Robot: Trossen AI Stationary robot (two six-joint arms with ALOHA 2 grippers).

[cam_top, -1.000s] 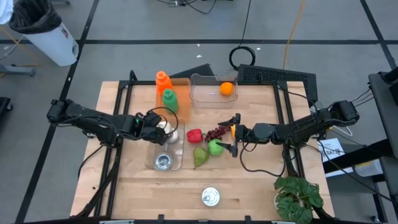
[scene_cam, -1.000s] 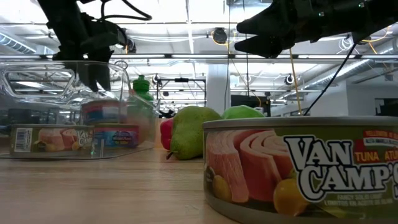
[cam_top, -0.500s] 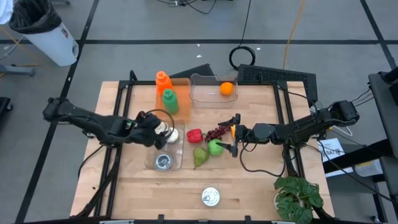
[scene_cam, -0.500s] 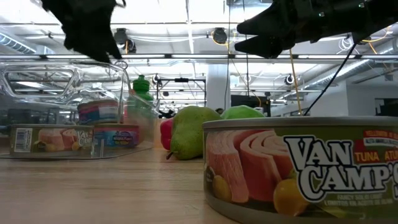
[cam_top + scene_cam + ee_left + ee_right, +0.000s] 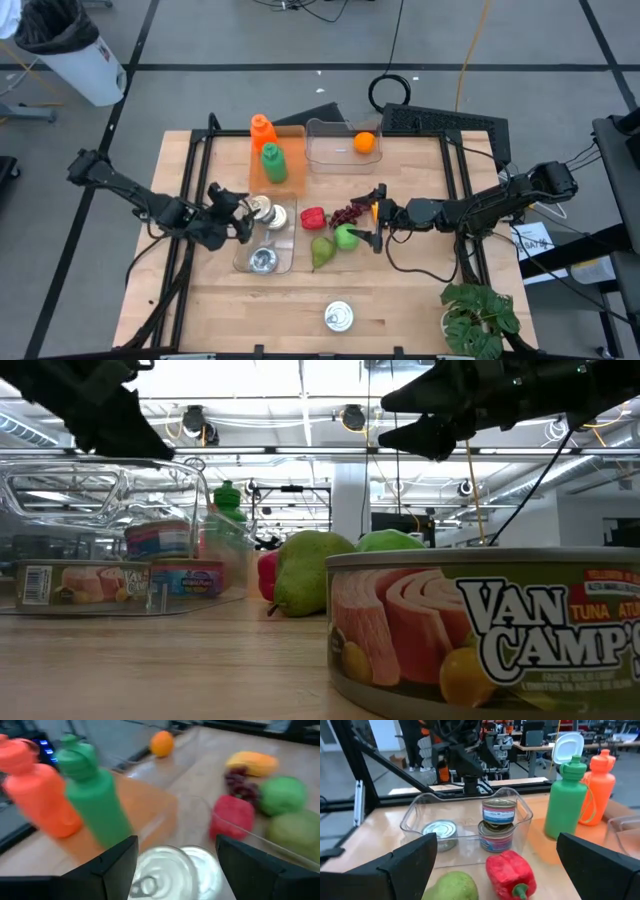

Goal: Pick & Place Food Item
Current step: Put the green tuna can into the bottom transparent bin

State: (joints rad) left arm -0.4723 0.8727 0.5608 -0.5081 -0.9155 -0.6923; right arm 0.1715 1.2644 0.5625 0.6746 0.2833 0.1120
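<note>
From above, the left gripper [image 5: 243, 222] hangs at the left edge of a clear plastic tray [image 5: 287, 262] in the middle of the wooden table [image 5: 220, 300], its fingers parted and holding nothing. Inside the tray, a stack of two tins [image 5: 262, 210] sits at the far end and a single tin [image 5: 263, 261] at the near end. The right gripper [image 5: 378, 217] hovers spread wide and empty beside a green apple [image 5: 346, 237], purple grapes [image 5: 346, 213], a red pepper [image 5: 312, 217] and a pear [image 5: 321, 251]. An orange [image 5: 364, 142] lies in a second clear tray [image 5: 325, 155] by the far edge, next to a green bottle [image 5: 271, 161] and an orange bottle [image 5: 261, 128]. A tuna can [image 5: 340, 317] stands near the front edge.

At table level, that tuna can [image 5: 485, 635] fills the foreground; the stacked tins [image 5: 160, 540] show through the tray wall.

The left wrist view has its own fingers [image 5: 115, 865] apart over the top tin's lid [image 5: 162, 872].

The right wrist view faces the stack [image 5: 498, 824] across the tray, with the left gripper [image 5: 472, 782] beyond its far wall.
</note>
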